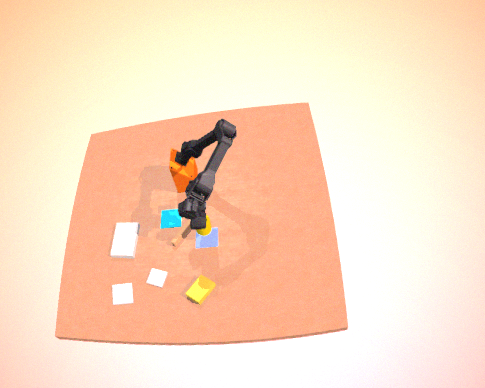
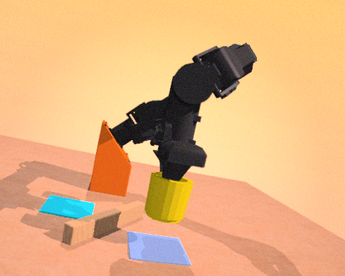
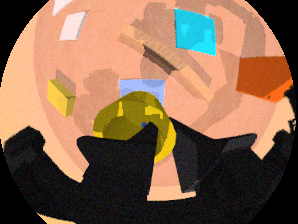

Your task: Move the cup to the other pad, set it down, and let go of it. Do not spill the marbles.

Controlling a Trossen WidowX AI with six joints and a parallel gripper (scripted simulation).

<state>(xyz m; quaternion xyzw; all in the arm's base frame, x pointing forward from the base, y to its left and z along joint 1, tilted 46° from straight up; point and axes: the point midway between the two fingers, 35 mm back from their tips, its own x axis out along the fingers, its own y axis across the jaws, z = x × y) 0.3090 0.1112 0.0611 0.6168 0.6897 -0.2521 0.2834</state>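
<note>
In the top view, a large white block [image 1: 124,239] lies at the left of the reddish table [image 1: 294,250], with two smaller white tiles [image 1: 122,293] nearer the front edge and a yellow block [image 1: 200,289] to their right. In the exterior view the cyan pad [image 2: 67,206] lies flat at the left, and behind it stands the orange base [image 2: 110,167] from which the dark arm [image 2: 188,107] rises and bends back down. A wooden block [image 2: 102,222] lies between the cyan pad and the pale blue pad [image 2: 157,248]. To its right hangs the yellow cup [image 2: 168,201], upright and lifted off the table, above and just behind the blue pad, not touching it. The gripper [image 2: 174,171] reaches down into the cup's mouth from above, its jaws drawn narrow and clamped on the cup's rim. The wrist view shows the cup's open mouth [image 3: 133,125] just ahead of the dark fingers, the blue pad [image 3: 141,90] beyond it and the cyan pad [image 3: 196,31] farther up to the right; small shapes sit inside the cup, too blurred to make out
</note>
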